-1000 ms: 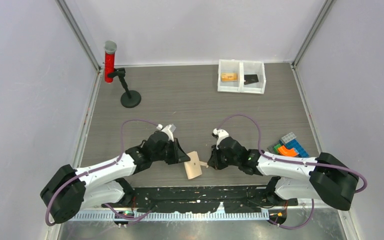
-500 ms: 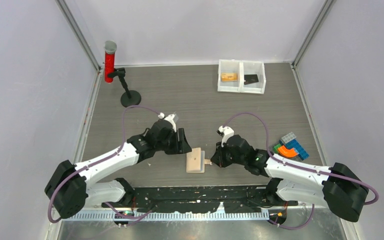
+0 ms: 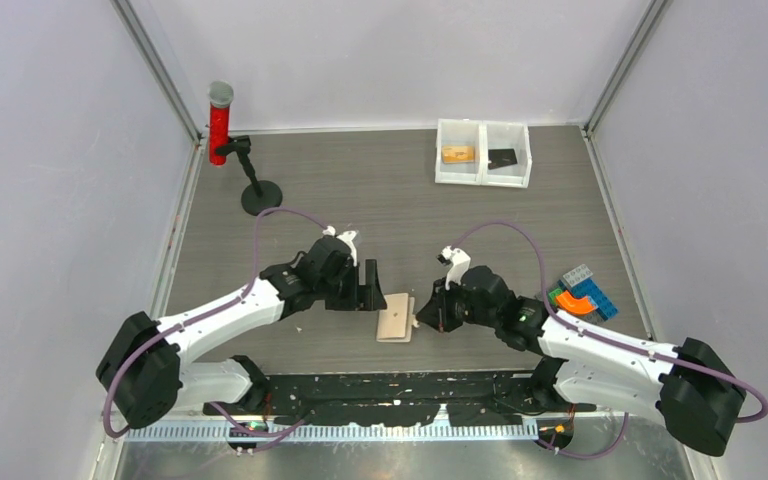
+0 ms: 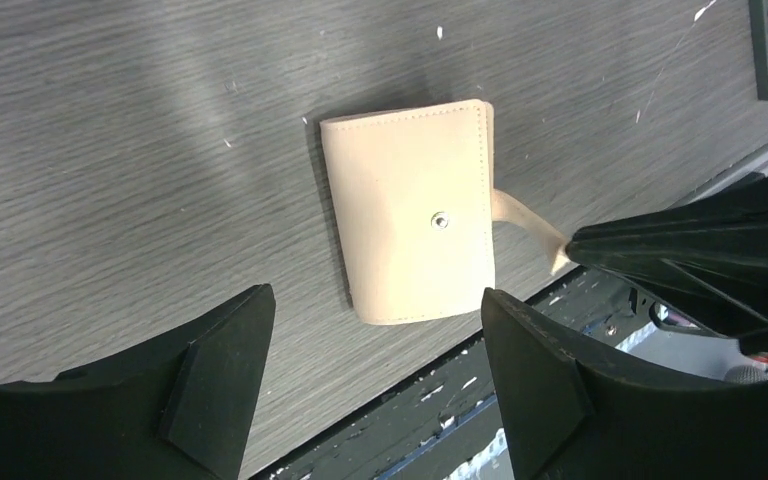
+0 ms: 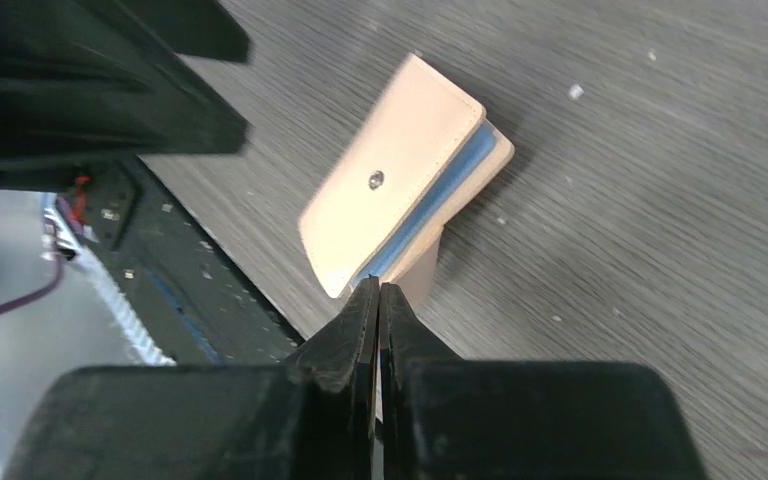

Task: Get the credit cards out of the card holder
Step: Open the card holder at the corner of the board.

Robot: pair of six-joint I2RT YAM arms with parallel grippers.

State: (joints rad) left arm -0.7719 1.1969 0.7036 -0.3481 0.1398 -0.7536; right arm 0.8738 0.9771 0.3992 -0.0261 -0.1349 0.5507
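Observation:
The tan card holder (image 3: 395,318) lies folded on the table near the front edge, snap stud up (image 4: 410,225). Blue-grey pocket edges show between its halves (image 5: 390,190). No credit cards show in it. My right gripper (image 3: 422,318) is shut on the holder's snap tab (image 5: 422,272), at the holder's right side (image 5: 379,290). My left gripper (image 3: 370,290) hovers just left of the holder and above it, open, nothing between its fingers (image 4: 377,300). A flat dark card (image 3: 503,157) lies in the right compartment of the white bin.
The white two-compartment bin (image 3: 483,180) stands at the back, an orange-tan block (image 3: 457,154) in its left half. A red cylinder (image 3: 220,125) on a black stand (image 3: 261,197) is at the back left. Coloured bricks (image 3: 580,292) lie to the right. The black front rail (image 3: 400,385) runs just below the holder.
My left gripper has opened and let go of the holder. The holder has dropped from a tilt to lie flat, slightly further right, with the right gripper still on its tab.

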